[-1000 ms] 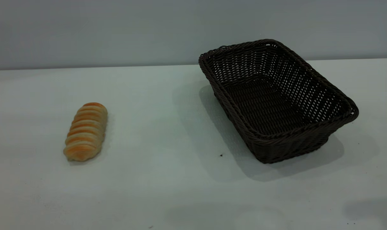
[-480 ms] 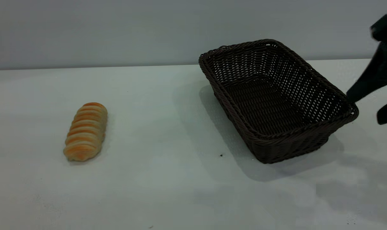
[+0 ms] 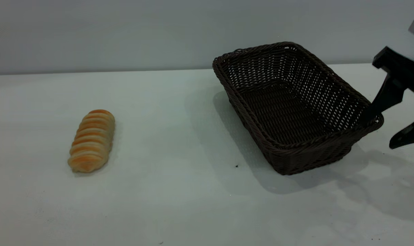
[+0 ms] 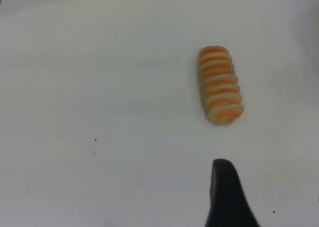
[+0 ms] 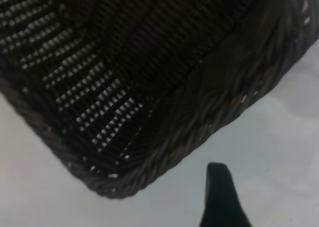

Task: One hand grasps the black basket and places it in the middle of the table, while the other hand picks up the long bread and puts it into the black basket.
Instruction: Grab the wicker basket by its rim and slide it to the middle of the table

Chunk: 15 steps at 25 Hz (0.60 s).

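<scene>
On my exterior camera the right pincer (image 3: 381, 128) sits at the far right edge of the view, right at the near right corner of the black basket (image 3: 295, 109). Its two slim fingers are spread apart: one finger (image 3: 381, 99) comes down at the basket's rim on the inner side of that corner, the other (image 3: 406, 135) hangs outside the basket above the tabletop (image 3: 179, 191). I cannot tell whether the inner finger is touching the wicker. Nothing is gripped.

The basket rests on the right half of the tabletop, turned at an angle, with nothing inside it. My right wrist camera looks down on one braided corner of the basket (image 5: 164, 137), with one dark fingertip (image 5: 219, 187) just outside the rim, over bare tabletop.

The long bread (image 3: 92, 140) lies on the left side of the tabletop, well apart from the basket. On the left wrist camera I see the bread (image 4: 220, 84) lying flat, and a single dark fingertip (image 4: 224, 192) of the left pincer near it without touching it. That pincer is spread apart.
</scene>
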Each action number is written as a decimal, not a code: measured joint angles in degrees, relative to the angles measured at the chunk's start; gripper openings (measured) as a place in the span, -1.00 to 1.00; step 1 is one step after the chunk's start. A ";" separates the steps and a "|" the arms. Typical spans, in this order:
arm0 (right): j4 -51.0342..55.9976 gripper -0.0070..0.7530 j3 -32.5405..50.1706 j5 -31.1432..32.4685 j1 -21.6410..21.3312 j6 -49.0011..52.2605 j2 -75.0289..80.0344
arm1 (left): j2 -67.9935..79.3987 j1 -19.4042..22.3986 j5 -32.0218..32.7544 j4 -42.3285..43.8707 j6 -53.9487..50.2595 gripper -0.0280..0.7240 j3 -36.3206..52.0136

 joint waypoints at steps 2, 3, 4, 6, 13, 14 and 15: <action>1.05 0.34 -0.05 -0.86 0.00 0.07 0.84 | 0.00 0.00 0.00 0.00 0.00 0.31 0.00; 1.64 0.34 -0.05 -1.28 0.00 0.07 1.04 | 0.00 0.00 0.00 0.00 0.00 0.31 0.00; 2.18 0.34 -0.05 -1.81 0.00 0.02 1.23 | 0.00 0.00 0.00 0.00 0.00 0.31 0.00; 3.19 0.34 -0.05 -2.40 0.00 -0.16 1.30 | 0.00 0.00 0.00 0.00 0.00 0.31 0.00; 5.26 0.34 -0.05 -4.81 0.00 -0.22 1.49 | 0.00 0.00 0.00 0.00 -0.05 0.31 0.00; 5.65 0.34 -0.05 -5.08 0.00 -0.22 1.49 | 0.00 0.00 0.00 0.00 -0.11 0.31 0.00; 6.03 0.34 -0.15 -5.23 0.00 -0.22 1.55 | 0.00 0.00 0.00 0.00 -0.12 0.31 0.00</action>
